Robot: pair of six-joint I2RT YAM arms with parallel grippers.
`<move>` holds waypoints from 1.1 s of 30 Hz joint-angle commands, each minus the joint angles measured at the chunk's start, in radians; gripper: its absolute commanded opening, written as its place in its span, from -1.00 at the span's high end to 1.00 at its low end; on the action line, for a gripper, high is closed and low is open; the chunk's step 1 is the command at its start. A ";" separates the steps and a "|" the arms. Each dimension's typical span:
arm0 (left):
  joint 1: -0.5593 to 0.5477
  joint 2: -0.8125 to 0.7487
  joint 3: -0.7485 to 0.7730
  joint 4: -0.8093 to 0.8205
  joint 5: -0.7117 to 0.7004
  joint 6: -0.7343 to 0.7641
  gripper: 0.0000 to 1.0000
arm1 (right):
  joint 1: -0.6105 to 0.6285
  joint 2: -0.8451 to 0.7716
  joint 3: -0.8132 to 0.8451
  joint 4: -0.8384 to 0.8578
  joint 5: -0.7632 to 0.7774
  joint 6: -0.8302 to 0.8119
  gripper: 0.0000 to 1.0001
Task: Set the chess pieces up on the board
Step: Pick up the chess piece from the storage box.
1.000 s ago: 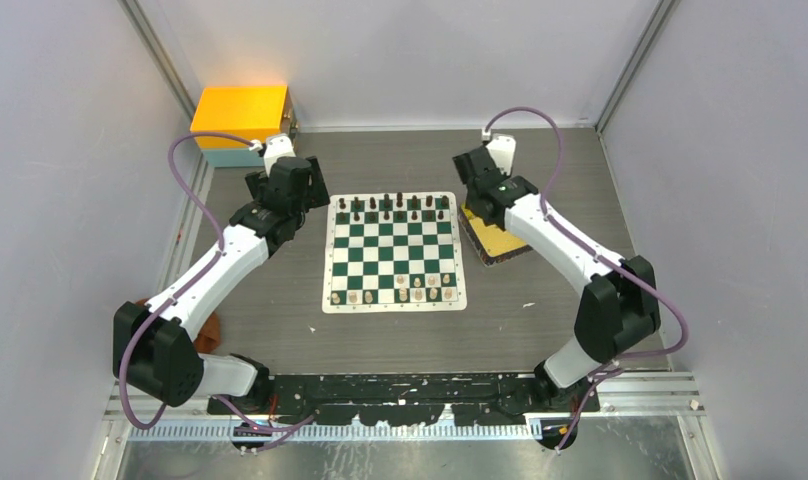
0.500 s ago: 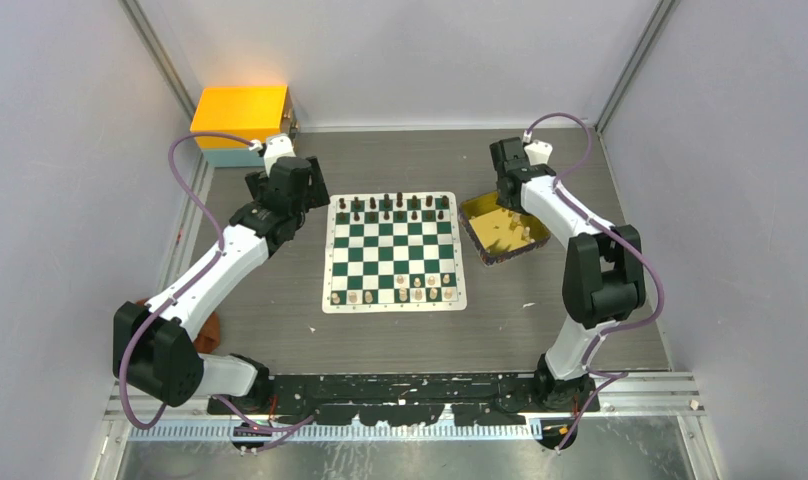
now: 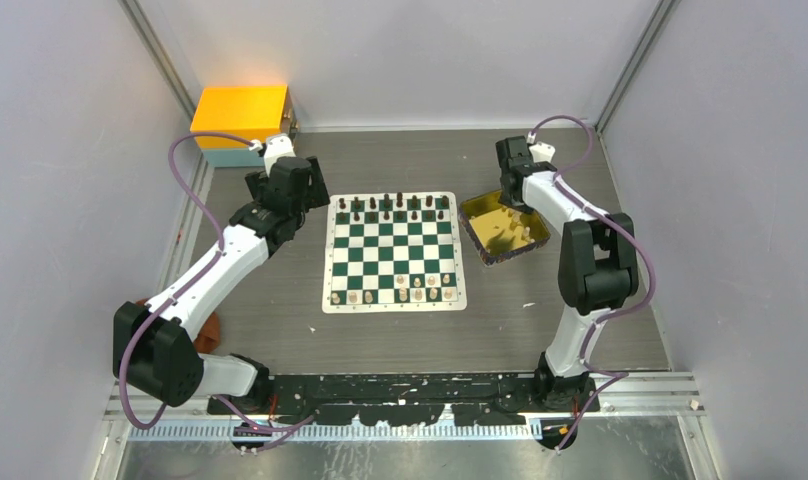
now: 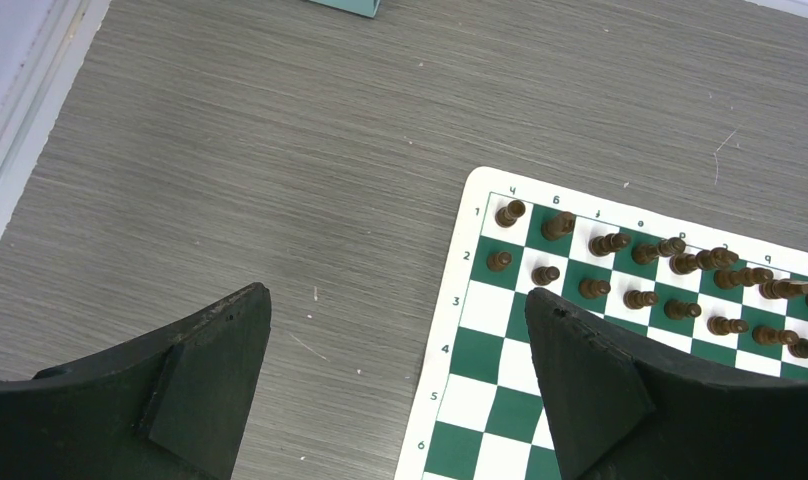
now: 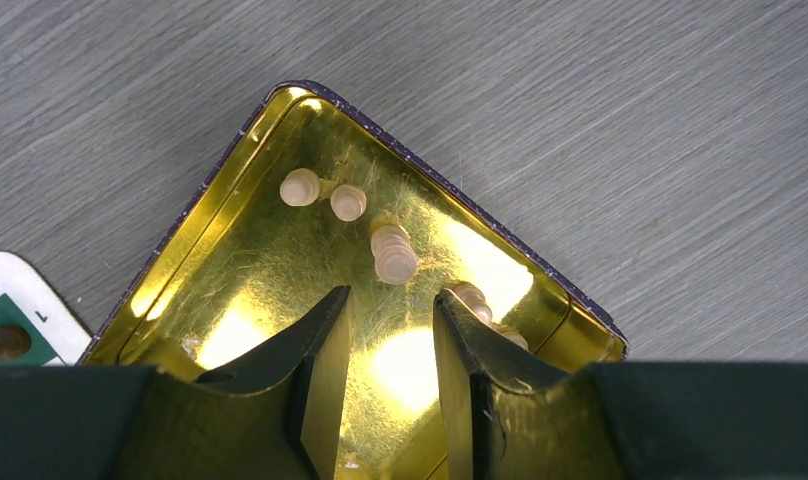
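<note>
The board [image 3: 395,262] lies mid-table with dark chess pieces [image 3: 392,208] on its two far rows and pale ones [image 3: 398,293] along the near rows. More pale pieces [image 5: 392,255] lie loose in the gold tray [image 5: 230,200], to the right of the board. My right gripper [image 5: 392,300] hangs open just above the tray floor, nothing between its fingers; one pale piece [image 5: 472,298] shows just beyond the right fingertip. My left gripper [image 4: 395,310] stands wide open over the table beside the board's far left corner, holding nothing, with dark pieces [image 4: 630,270] ahead of it.
An orange box [image 3: 242,112] on a teal base sits at the far left corner. The gold tray [image 3: 477,215] lies angled just right of the board. Grey walls enclose the table. A brown object [image 3: 212,330] lies by the left arm's base.
The right arm has swung right and folded back, carrying its gripper from over the tray's board side to the tray's far end. The left arm has not moved.
</note>
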 commanded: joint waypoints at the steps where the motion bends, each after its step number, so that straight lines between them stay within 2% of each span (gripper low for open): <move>1: 0.005 -0.012 0.039 0.017 -0.012 0.007 -0.96 | -0.015 0.013 0.051 0.036 -0.011 0.018 0.17; 33: 0.005 -0.002 0.030 0.020 -0.021 0.011 -0.96 | -0.038 0.067 0.055 0.041 -0.050 0.026 0.21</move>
